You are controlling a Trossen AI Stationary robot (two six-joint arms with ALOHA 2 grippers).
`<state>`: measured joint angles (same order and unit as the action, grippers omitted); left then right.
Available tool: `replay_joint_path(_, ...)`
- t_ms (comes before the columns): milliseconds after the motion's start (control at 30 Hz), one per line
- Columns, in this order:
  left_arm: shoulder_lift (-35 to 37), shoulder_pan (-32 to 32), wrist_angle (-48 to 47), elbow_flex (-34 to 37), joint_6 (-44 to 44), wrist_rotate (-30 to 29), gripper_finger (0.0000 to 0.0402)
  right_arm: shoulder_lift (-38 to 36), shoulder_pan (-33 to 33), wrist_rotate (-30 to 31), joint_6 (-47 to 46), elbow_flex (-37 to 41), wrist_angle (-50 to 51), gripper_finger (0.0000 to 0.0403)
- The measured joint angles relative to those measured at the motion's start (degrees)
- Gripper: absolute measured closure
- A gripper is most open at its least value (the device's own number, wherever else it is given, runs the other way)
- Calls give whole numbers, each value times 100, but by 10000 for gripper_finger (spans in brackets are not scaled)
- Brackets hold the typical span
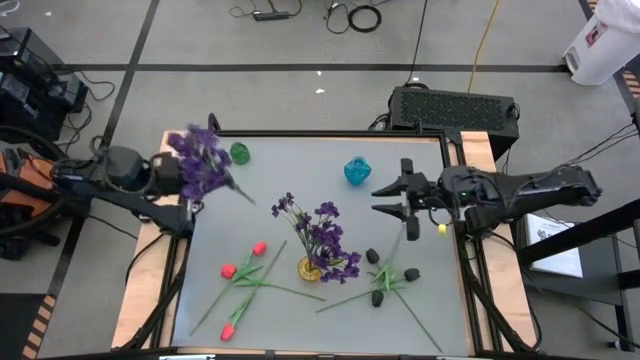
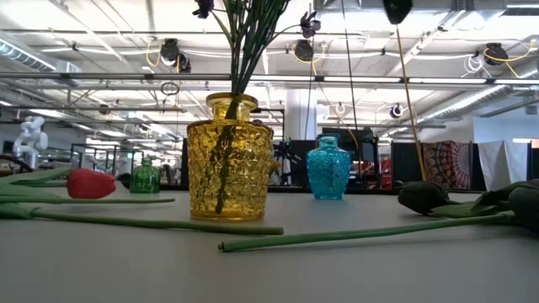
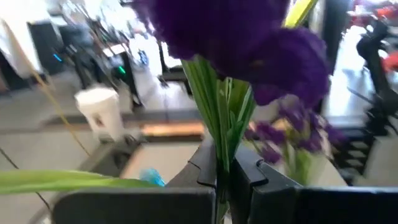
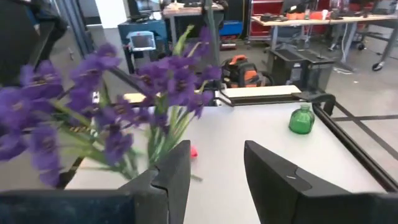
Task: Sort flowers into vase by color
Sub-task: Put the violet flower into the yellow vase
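Purple spray [image 1: 200,160] is clamped in my left gripper [image 1: 186,180] at the table's far left; stems seem thinly pinched and could slip. Right gripper [image 1: 392,197] hovers, fingers apart, near the blue vase.

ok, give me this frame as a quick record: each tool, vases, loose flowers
left tool: shut on purple spray, held above the table's left edge
right tool: open, empty, over the table's right side
yellow vase: holds purple flowers
blue vase: empty, at the back
green vase: empty, at the back left
red tulips: three, lying front left
black blooms: lying front right
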<state>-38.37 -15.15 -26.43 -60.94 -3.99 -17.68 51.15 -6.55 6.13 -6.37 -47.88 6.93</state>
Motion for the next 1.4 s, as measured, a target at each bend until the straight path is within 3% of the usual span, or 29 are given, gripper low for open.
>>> replay_joint_path(233,-368,-861,50,522,650,-133,391,-526,-573,314,-4,70,791,261)
replay_joint_path(433,-1000,-1813,1714,997,508,-663,391,-789,-1115,261,-59,708,831,261)
replay_joint_path(567,-1538,-2439,2630,1115,223,-1344,390,-812,-1397,253,-271,1209,602,261)
replay_joint_path(733,-2258,-2889,3369,1120,188,-2223,390,-813,-1675,256,-352,1887,-549,261)
replay_joint_path(867,-2855,-2961,4019,1125,-15,-2630,389,-813,-1815,255,-347,2324,-1357,261)
replay_joint_path(1067,-3368,-2745,5105,1125,-538,-2653,389,-813,-1845,260,-348,2666,-1941,261)
replay_joint_path(1400,-3709,-2239,5256,1125,60,-2172,389,-813,-1845,261,-348,2680,-1957,261)
